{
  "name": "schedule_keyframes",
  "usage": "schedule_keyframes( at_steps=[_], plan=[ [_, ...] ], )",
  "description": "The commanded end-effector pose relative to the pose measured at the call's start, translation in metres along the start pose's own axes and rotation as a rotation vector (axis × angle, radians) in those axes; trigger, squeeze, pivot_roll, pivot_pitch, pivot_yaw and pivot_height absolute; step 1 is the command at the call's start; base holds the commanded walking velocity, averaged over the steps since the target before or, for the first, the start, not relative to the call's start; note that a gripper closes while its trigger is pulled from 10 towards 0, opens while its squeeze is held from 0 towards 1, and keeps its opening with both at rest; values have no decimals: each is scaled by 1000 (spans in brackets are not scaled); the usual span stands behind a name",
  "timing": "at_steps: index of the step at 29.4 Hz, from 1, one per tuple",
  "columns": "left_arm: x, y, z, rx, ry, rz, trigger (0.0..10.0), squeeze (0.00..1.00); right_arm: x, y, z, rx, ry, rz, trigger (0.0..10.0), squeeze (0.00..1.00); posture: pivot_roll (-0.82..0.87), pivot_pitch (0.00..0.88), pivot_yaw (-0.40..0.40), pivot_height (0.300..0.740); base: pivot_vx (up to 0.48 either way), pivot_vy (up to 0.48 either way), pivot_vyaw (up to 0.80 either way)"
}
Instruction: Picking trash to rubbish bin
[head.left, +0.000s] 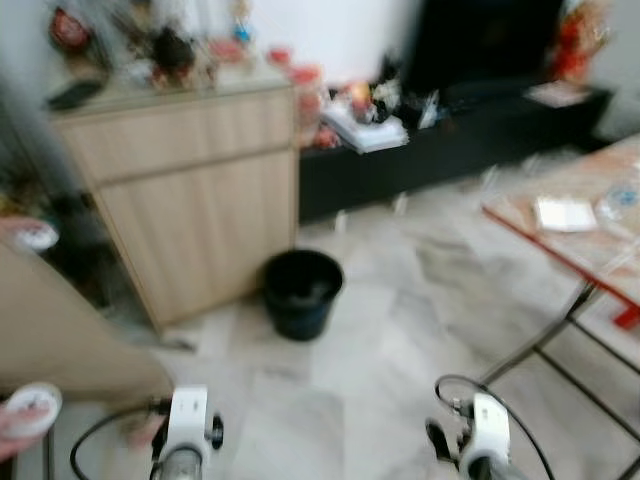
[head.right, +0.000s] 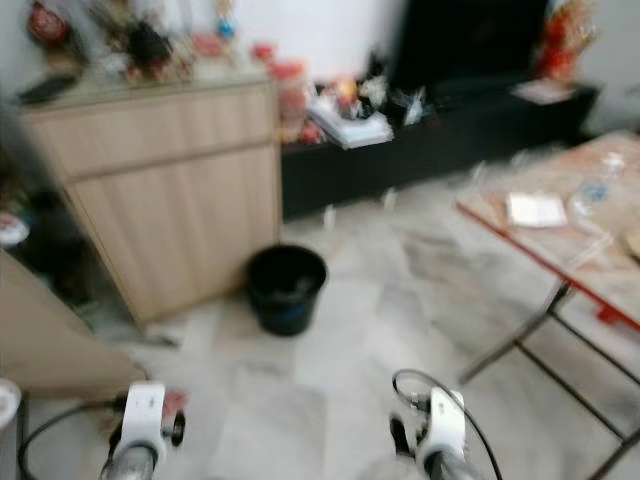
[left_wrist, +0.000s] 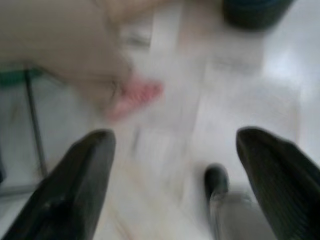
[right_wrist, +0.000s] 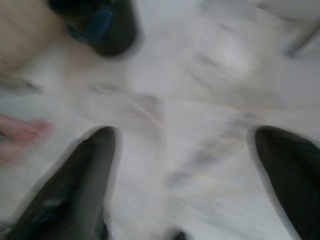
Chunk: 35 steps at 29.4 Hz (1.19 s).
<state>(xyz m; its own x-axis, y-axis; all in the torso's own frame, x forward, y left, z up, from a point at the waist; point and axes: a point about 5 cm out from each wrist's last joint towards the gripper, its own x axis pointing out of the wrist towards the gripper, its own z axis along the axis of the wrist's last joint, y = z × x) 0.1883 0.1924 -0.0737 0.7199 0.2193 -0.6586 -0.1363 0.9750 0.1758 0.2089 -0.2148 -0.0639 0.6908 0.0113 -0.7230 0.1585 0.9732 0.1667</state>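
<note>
A pale marble-look tiled floor (head.left: 420, 300) runs between a light wooden cabinet (head.left: 190, 190), a low black media unit (head.left: 450, 140) along the white wall (head.left: 340, 30), and what appears, through blur, a metal-legged folding table (head.left: 580, 240).

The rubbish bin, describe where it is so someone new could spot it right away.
Find the light wooden cabinet on the left. The rubbish bin stands on the pale tiled floor at its front right corner. It is a round, open-topped black bucket, the one dark thing on that floor.
</note>
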Motion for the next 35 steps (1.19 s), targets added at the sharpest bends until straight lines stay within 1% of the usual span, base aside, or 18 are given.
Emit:
schedule_keyframes(
  at_steps=[1, 19, 24, 35],
  plan=[
    [5, -2, 15, 15, -42, -14, 10000, 0, -1, -4, -1, 6, 3, -21, 10000, 0, 21, 0, -50, 740, 0, 0, 0],
    [5, 1, 13, 29, -25, -20, 10000, 0, -3, -8, -6, 34, 8, -52, 10000, 0, 7, 18, -38, 740, 0, 0, 0],
    [3, 0, 4, 45, 12, -31, 10000, 0, -4, -9, -9, 38, 20, -56, 10000, 0, 2, 9, -28, 740, 0, 0, -800],
    [0, -1, -2, 57, 25, -41, 10000, 0, -7, -13, -18, 36, 44, -70, 10000, 0, 5, 0, -13, 740, 0, 0, -800]
  ],
)
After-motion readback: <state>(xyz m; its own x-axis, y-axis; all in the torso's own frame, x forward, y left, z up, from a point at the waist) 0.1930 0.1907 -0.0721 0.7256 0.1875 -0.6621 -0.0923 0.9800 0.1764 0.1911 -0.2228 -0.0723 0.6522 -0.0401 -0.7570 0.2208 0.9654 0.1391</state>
